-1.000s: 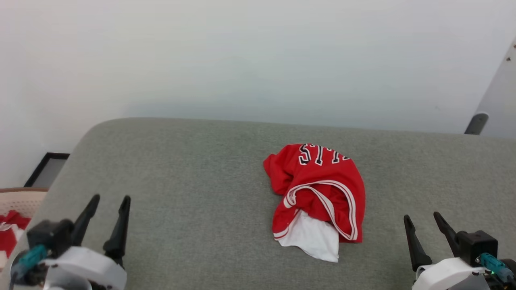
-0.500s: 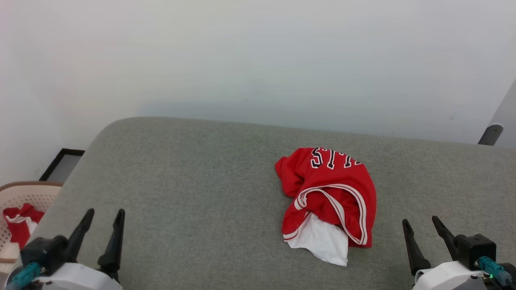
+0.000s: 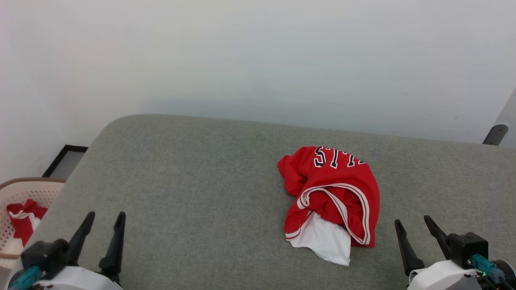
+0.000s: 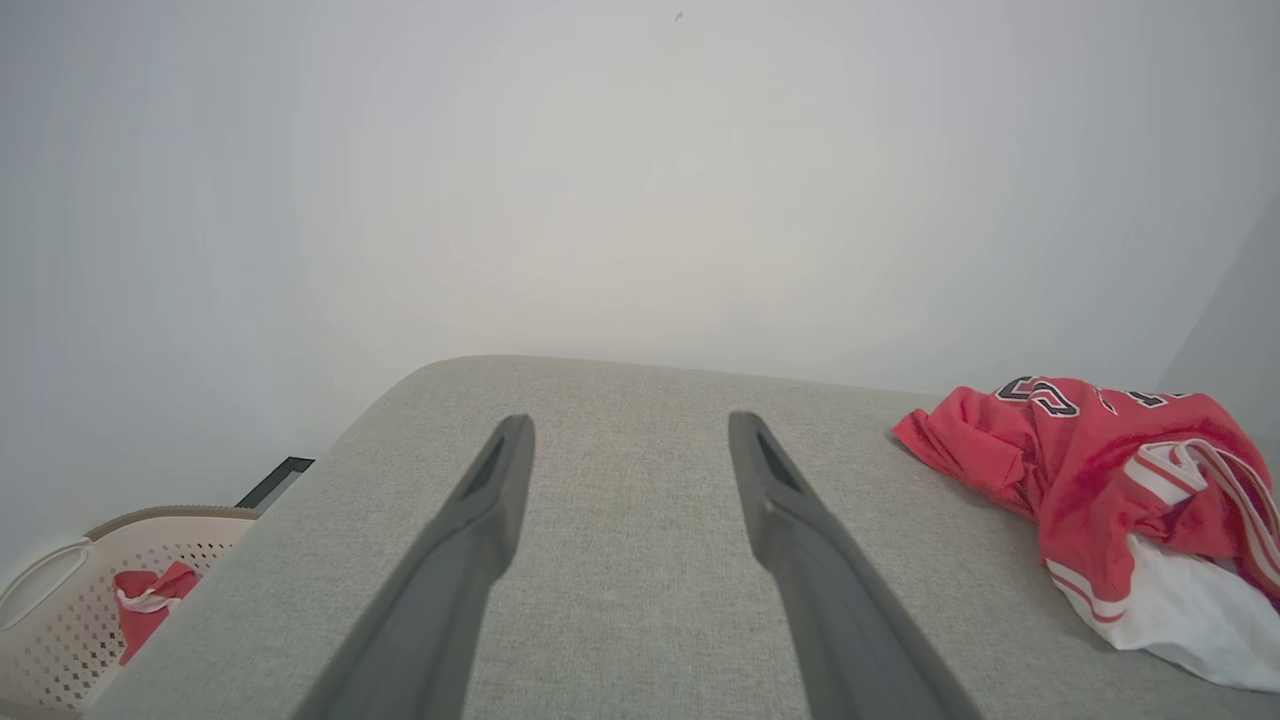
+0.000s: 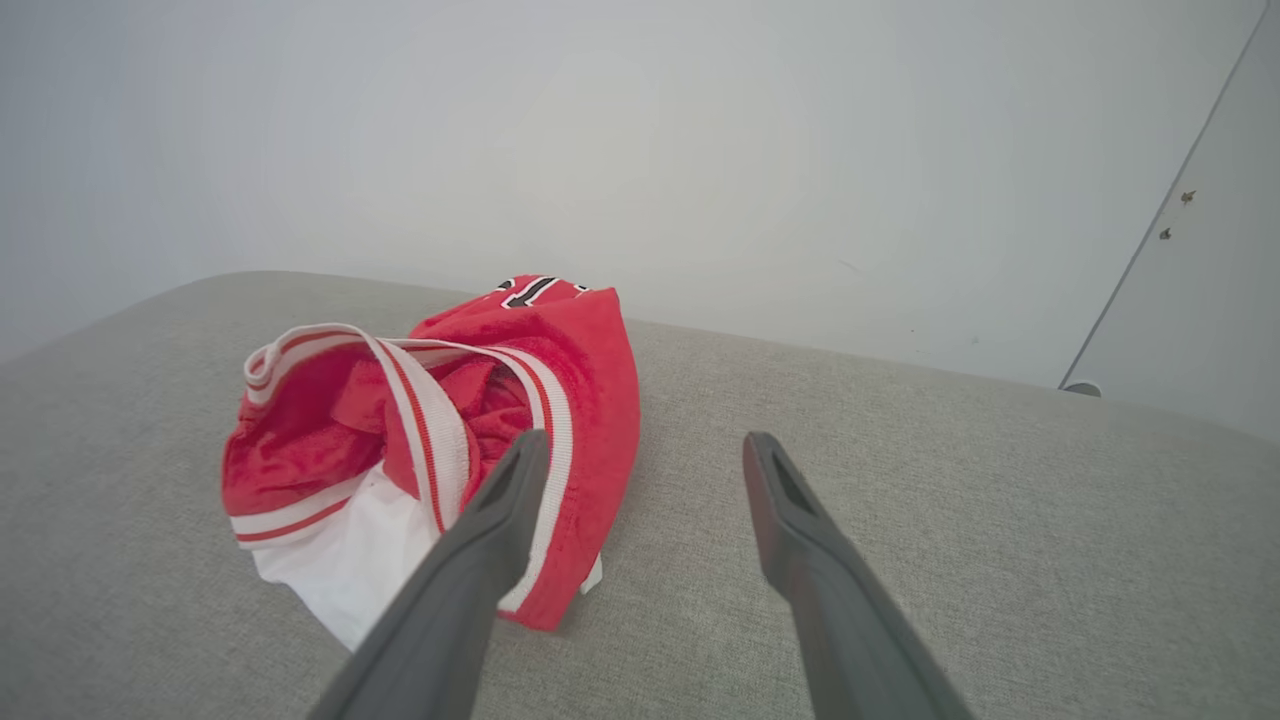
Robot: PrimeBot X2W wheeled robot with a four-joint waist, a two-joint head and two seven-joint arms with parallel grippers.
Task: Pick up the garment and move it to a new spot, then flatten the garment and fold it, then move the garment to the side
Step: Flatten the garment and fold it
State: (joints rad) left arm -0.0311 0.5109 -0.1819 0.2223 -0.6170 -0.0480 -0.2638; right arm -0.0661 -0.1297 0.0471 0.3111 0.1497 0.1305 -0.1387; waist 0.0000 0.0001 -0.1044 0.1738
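Where the grey padded surface (image 3: 193, 181) runs back to the white wall (image 3: 258, 60), the garment (image 3: 330, 189) lies crumpled, right of centre in head view, nearer the right hand (image 3: 412, 220) than the left hand (image 3: 107, 214).

Garment: red, bunched in a heap, resting on surface. Black white-outlined lettering shows upside down on far side. White-striped trim loops across the middle; white sleeve pokes out at near edge. Not flat, not folded.

L. hand: released, fingers spread, nothing betw. them. Sits at near left part of surface, well apart from garment.

R. hand: released, fingers spread, empty. Sits near garment's near right corner; head view shows a gap betw. them. In right wrist view one finger overlaps the trim.

Basket (image 3: 24, 187): beige mesh, off surface at left and lower. Small red-and-white cloth (image 3: 22, 215) inside.
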